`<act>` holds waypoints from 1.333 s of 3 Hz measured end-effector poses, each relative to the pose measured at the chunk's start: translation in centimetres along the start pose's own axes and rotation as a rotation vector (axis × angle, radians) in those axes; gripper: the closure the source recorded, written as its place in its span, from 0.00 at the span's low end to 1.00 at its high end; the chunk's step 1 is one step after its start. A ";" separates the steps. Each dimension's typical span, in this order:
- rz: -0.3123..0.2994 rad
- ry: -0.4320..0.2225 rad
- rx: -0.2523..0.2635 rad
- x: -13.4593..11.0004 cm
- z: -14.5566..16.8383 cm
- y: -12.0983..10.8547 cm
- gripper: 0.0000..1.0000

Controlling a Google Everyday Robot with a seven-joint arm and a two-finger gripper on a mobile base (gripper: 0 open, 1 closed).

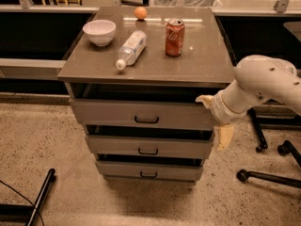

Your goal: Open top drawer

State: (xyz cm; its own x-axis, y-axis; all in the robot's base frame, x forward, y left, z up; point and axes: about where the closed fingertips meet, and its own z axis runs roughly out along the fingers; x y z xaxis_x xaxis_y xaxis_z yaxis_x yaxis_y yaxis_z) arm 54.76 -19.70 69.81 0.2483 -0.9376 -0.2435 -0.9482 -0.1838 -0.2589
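The top drawer [113,114] is the widest gray drawer, right under the cabinet top, with a small black loop handle [146,120] at its centre. A dark gap shows above its front, so it stands slightly out. My gripper [215,118] is at the drawer's right end, to the right of the handle and not on it. One cream fingertip [204,99] is by the drawer's upper right corner. The other fingertip [225,136] hangs lower beside the cabinet. The gripper is open and holds nothing.
On the cabinet top [197,65] stand a white bowl [99,31], a lying plastic bottle [131,49], a red soda can [174,30] and an orange [140,13]. Two narrower drawers [108,146] [117,169] sit below. Chair wheels [261,147] are at right, a black leg [40,197] at lower left.
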 end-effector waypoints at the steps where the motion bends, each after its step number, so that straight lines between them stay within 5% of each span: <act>1: -0.021 0.021 -0.009 1.5 1.4 -1.2 0.00; 4: 0.091 0.075 0.046 3.1 4.9 -3.8 0.00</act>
State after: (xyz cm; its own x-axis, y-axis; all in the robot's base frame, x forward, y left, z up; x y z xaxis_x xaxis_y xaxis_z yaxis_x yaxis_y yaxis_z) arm 60.10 -20.42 65.46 0.1447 -0.9696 -0.1975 -0.9556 -0.0851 -0.2820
